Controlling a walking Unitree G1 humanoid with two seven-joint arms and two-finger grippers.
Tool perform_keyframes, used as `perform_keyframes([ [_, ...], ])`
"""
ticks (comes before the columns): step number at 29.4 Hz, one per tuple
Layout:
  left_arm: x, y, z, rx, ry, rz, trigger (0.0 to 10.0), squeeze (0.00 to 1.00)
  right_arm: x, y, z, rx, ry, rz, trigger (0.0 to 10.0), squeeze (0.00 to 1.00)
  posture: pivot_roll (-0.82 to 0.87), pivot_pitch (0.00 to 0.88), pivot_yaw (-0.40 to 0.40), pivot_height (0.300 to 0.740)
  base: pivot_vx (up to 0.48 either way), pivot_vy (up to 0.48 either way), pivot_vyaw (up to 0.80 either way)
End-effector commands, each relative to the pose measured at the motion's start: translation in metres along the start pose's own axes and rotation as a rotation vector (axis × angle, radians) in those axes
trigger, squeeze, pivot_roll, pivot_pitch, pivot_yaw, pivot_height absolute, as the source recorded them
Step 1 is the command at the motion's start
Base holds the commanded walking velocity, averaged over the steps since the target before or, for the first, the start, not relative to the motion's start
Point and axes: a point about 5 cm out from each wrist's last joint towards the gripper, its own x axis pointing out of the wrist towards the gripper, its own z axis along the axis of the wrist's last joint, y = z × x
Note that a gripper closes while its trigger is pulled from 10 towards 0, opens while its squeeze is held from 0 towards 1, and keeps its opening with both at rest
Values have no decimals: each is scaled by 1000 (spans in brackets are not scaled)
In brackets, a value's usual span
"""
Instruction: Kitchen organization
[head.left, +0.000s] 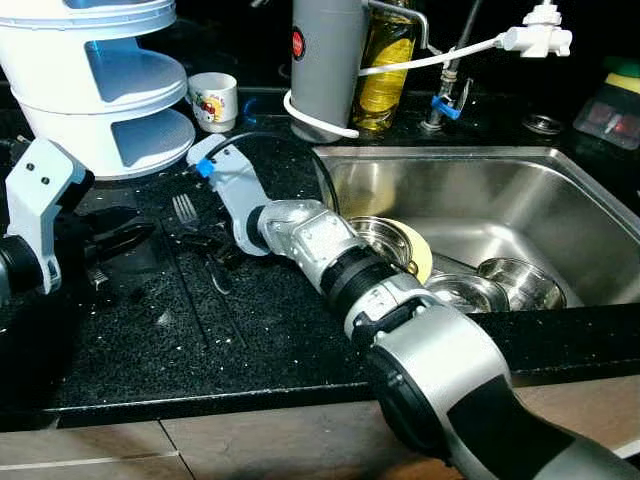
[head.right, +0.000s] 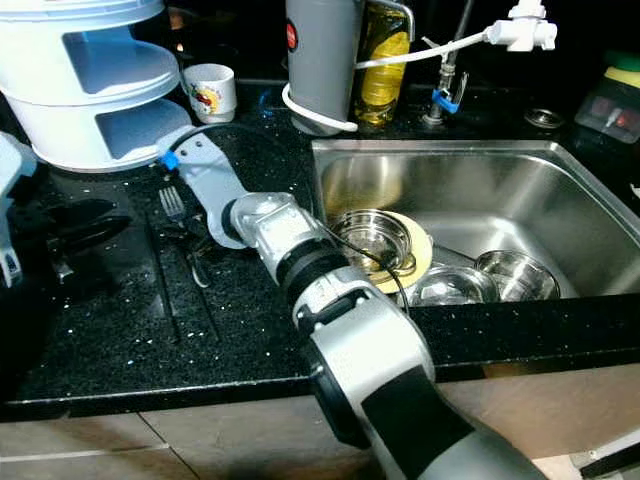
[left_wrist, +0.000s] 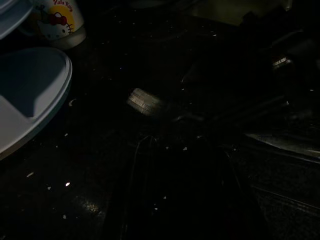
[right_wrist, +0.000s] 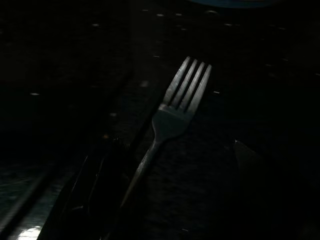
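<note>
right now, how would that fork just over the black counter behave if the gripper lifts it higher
The thin silver metal fork looks stiff and probably light. The right gripper holds it by the handle just over the speckled black stone counter, so it may lift rather than slide. Its smooth narrow handle could slip between the right gripper fingers.

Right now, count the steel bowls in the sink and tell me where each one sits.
3. One steel bowl sits on a yellow plate at the sink's left; a second lies at the front middle, a third to its right. The arm may hide more.
</note>
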Motion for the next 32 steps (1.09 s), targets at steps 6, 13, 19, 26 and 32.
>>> perform_keyframes([
  [6, -2, 1, 0, 16, 18, -13, 10000, 0, -3, -14, -31, 27, 107, -62, 10000, 0, 75, 196, -42, 740, 0, 0, 0],
  [13, -1, 1, 0, 14, 18, -17, 10000, 0, -10, -29, -38, 14, 126, -122, 10000, 0, 73, 203, -39, 740, 0, 0, 0],
  [19, -1, 1, 0, 16, 23, -18, 10000, 0, -12, -31, -41, 2, 166, -92, 10000, 0, 71, 208, -35, 740, 0, 0, 0],
  [26, 0, 1, 0, 21, 28, -16, 10000, 0, -9, -18, -53, -36, 263, 16, 10000, 0, 72, 209, -35, 740, 0, 0, 0],
  [32, 0, 2, 0, 22, 28, -14, 10000, 0, -5, -10, -53, -45, 274, 54, 10000, 0, 74, 212, -37, 740, 0, 0, 0],
])
